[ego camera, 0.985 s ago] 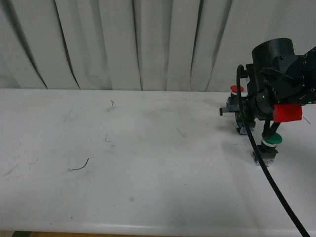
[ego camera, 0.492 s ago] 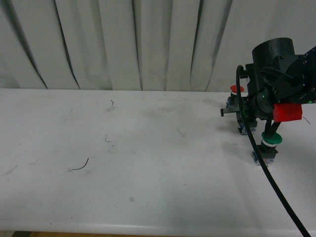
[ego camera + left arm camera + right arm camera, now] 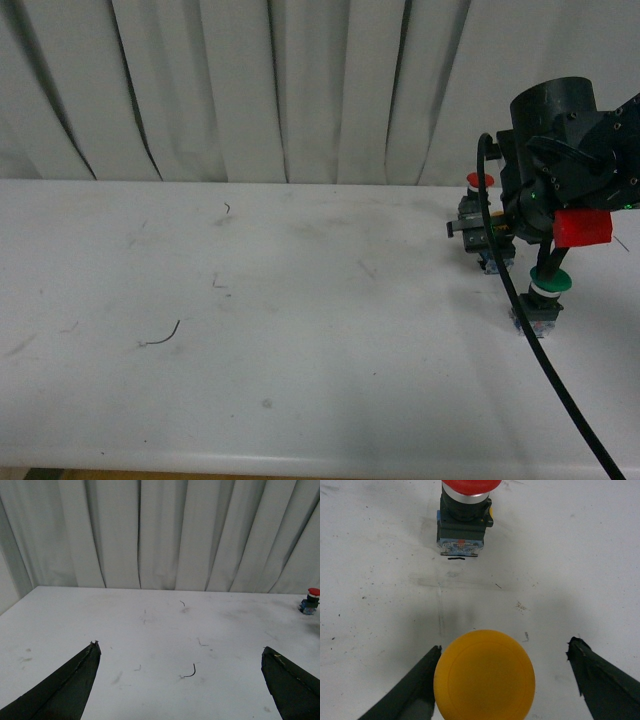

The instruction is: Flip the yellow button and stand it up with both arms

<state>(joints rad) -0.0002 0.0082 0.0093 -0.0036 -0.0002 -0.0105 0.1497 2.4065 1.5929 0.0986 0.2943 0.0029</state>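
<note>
1. The yellow button point(image 3: 484, 674) sits at the far right of the desk point(image 3: 300, 350), at about 3 o'clock from its middle. The right arm hides most of it in the front view.
2. In the right wrist view its yellow cap faces the camera and lies between the fingers of the right hand point(image 3: 505, 680). One finger point(image 3: 415, 690) is just beside or touching the cap; the other point(image 3: 605, 680) stands clear of it.
3. So the right hand is spread apart and is no longer clamped on anything.
4. The red button point(image 3: 463, 505) stands upright near the yellow one, farther from the hand. The green button point(image 3: 549, 283) stands nearer the front edge, at roughly 5 o'clock from the right arm.
5. The left hand point(image 3: 180, 680) is held level in front of the desk with its fingers wide apart and nothing between them, well apart from the buttons.
6. My judgement: the task is nearly finished. The right hand has just let go of the standing yellow button; only drawing back remains.
</note>
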